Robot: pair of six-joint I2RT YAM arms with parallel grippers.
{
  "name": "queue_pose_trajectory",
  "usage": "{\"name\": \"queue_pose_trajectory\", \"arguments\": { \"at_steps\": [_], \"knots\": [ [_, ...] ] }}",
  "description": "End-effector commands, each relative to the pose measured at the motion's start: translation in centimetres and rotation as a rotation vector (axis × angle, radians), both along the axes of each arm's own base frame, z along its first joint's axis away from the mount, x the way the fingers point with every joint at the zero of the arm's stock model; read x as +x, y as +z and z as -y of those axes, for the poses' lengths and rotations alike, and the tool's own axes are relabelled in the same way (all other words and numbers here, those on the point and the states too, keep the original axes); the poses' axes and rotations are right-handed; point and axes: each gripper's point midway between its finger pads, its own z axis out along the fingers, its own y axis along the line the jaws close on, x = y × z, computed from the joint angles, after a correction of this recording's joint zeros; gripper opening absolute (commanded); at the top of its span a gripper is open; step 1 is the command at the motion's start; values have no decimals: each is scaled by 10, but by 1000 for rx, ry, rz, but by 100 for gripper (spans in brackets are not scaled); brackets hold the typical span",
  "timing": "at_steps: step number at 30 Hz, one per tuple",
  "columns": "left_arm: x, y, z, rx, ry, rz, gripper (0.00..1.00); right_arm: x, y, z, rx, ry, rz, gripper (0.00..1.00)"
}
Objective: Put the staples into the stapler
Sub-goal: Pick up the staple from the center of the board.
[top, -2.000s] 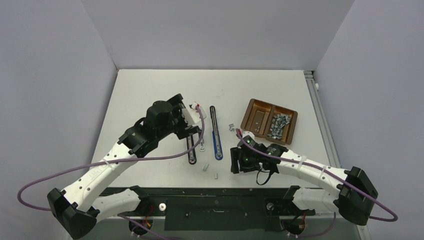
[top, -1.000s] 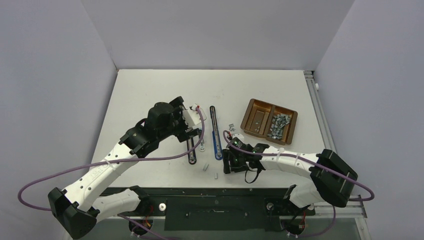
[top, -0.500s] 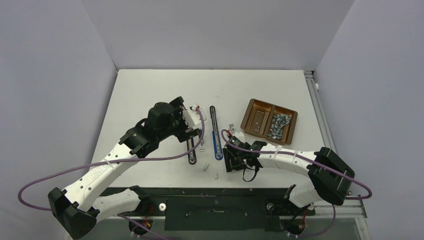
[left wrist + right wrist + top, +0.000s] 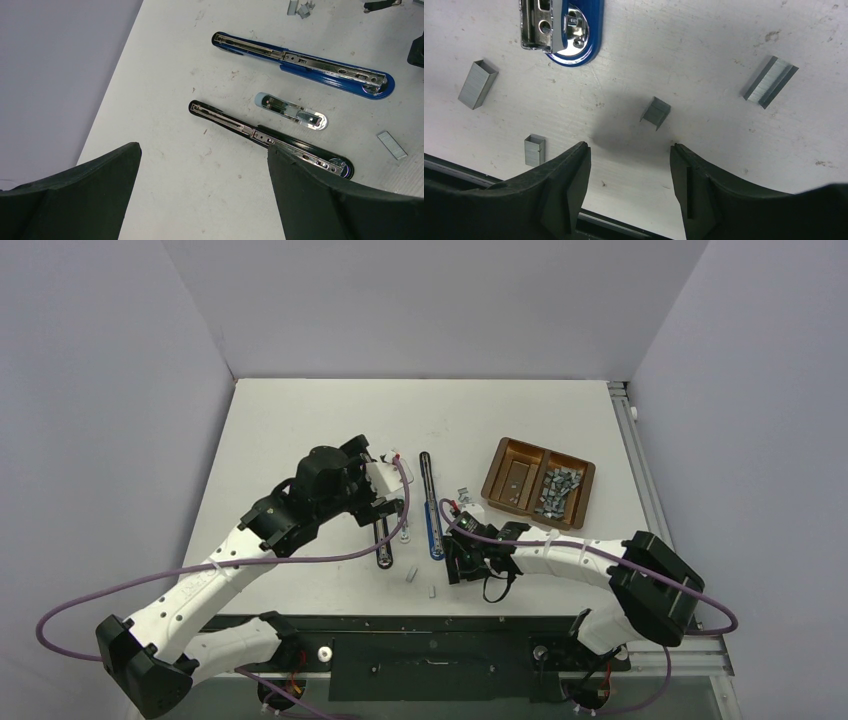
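Right fingers (image 4: 569,185) stand partly spread, holding nothing, low over the surface (image 4: 704,60). A short staple strip (image 4: 655,112) lies just beyond their gap, at twelve o'clock, with more staples (image 4: 478,84) at ten and two. The opened blue stapler (image 4: 591,30) sits at eleven. Left fingers (image 4: 310,195) hang wide and empty above the black stapler (image 4: 235,125). A brown tray (image 4: 512,455) lies farthest, at one o'clock.

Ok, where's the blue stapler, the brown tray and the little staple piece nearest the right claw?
blue stapler (image 4: 305,62), left wrist view, middle of its body.
brown tray (image 4: 517,460), top view, bare floor of left compartment.
little staple piece (image 4: 656,112), right wrist view, its centre.
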Motion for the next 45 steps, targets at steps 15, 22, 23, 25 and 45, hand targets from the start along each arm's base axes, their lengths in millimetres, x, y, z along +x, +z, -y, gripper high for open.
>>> {"name": "queue_pose_trajectory", "arguments": {
  "at_steps": [15, 22, 23, 25, 45],
  "knots": [
    [-1, 24, 5, -53, -15, 65, 96, 16, -3, -1, -45, 2, 61, 57],
    [-3, 23, 5, -54, -16, 65, 96, 26, 1, 4, -91, -10, 117, 50],
    [-2, 23, 5, -54, -15, 64, 96, 26, 1, 3, -93, -9, 121, 49],
    [-2, 23, 5, -54, -15, 65, 96, 26, 1, 4, -101, -5, 128, 46],
    [-4, 23, 6, -50, -17, 63, 96, 34, 3, -6, -102, -13, 175, 30]
  ]
}}
